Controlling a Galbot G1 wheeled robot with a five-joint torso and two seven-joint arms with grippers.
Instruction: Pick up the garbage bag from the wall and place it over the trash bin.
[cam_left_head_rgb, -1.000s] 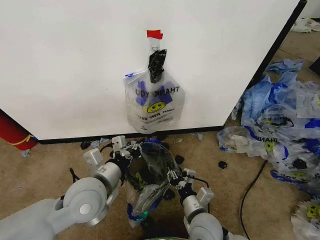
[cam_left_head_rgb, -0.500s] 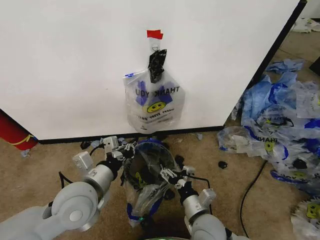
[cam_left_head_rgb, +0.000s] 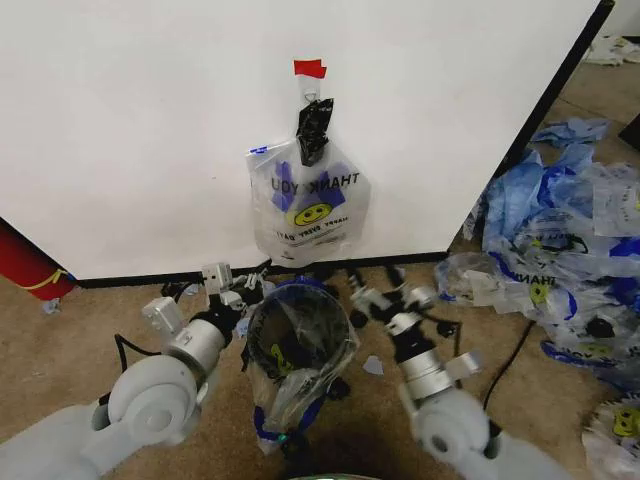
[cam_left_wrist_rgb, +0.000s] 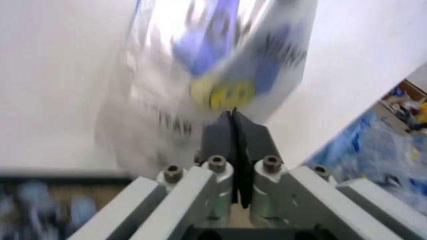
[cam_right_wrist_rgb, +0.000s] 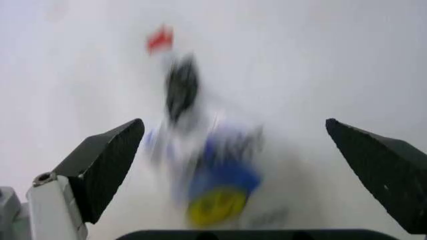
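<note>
Plastic lines the trash bin: a see-through bag with blue trim is draped over its rim and sags inside, and the black mesh is mostly hidden beneath it. The bin stands on the brown carpet just in front of the wall, between the two arms.

On the wall, the garbage bag hangs from a small hook just below a red tape piece. Its yellow smiley face and dark lettering face outward, and a small black bag hangs in front of its upper part from the same hook. Its lower edge hangs just above the black base strip, near the bin's rim.

The left tool sits at the bin's left rim, close to the lining; in the left wrist view its fingers are pressed together, with the hanging bag blurred beyond them, and I cannot tell whether any plastic is caught between them. The right tool is raised just right of the bin, apart from the lining, and points toward the wall; in the right wrist view its fingers are spread wide with nothing between them.

A red cylinder leans at the wall's left end. A heap of discarded blue and clear bags covers the carpet on the right, with a black cable running beside it and small scraps scattered near the base strip.
</note>
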